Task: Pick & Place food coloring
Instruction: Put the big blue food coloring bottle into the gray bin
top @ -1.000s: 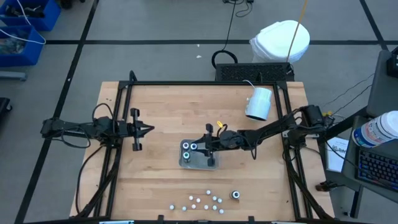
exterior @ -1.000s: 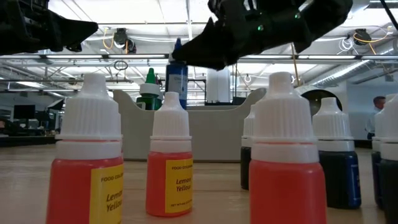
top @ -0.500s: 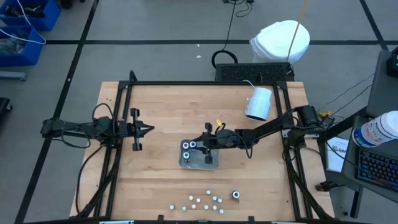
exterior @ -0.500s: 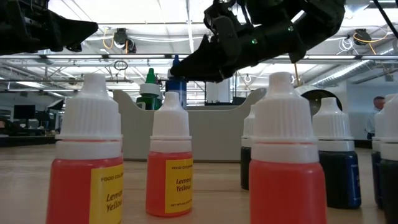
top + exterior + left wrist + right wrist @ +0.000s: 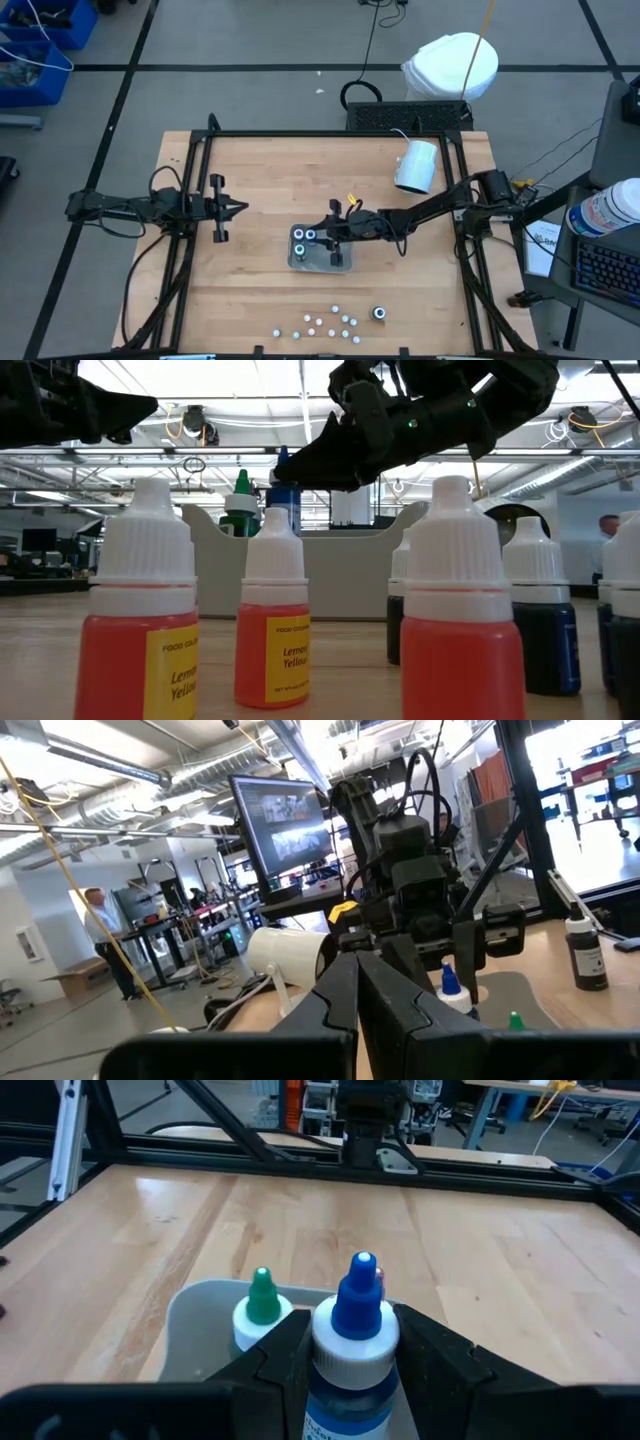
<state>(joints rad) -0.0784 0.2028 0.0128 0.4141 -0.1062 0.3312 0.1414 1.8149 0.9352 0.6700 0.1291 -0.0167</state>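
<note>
A blue-capped food coloring bottle (image 5: 355,1320) stands between the fingers of my right gripper (image 5: 355,1352), which is shut on it over the grey tray (image 5: 345,264) at mid-table. A green-capped bottle (image 5: 261,1304) stands upright in the tray beside it. From above, two white-ringed tops (image 5: 300,236) show in the tray next to my right gripper (image 5: 323,236). In the low view the blue bottle (image 5: 284,485) hangs under the dark gripper. My left gripper (image 5: 237,208) hovers shut left of the tray, touching nothing. My right gripper pinches the blue-capped bottle between its two fingers (image 5: 285,1352) at the white collar (image 5: 335,1342) just under the blue tip. The fingers come in slanting down from the table's right side. The bottle stays upright over the tray; whether its base rests there is hidden.
Several loose bottles (image 5: 322,322) stand near the table's near edge, with one dark-topped bottle (image 5: 380,313) to their right. In the low view they fill the foreground (image 5: 150,610). A white cylinder (image 5: 416,165) lies toward the far right. Bare wood lies between the tray and the left gripper.
My right gripper has moved a little toward the table's left and down, staying shut on the blue-capped bottle. The bottle now sits lower over the tray, beside the green-capped one.
</note>
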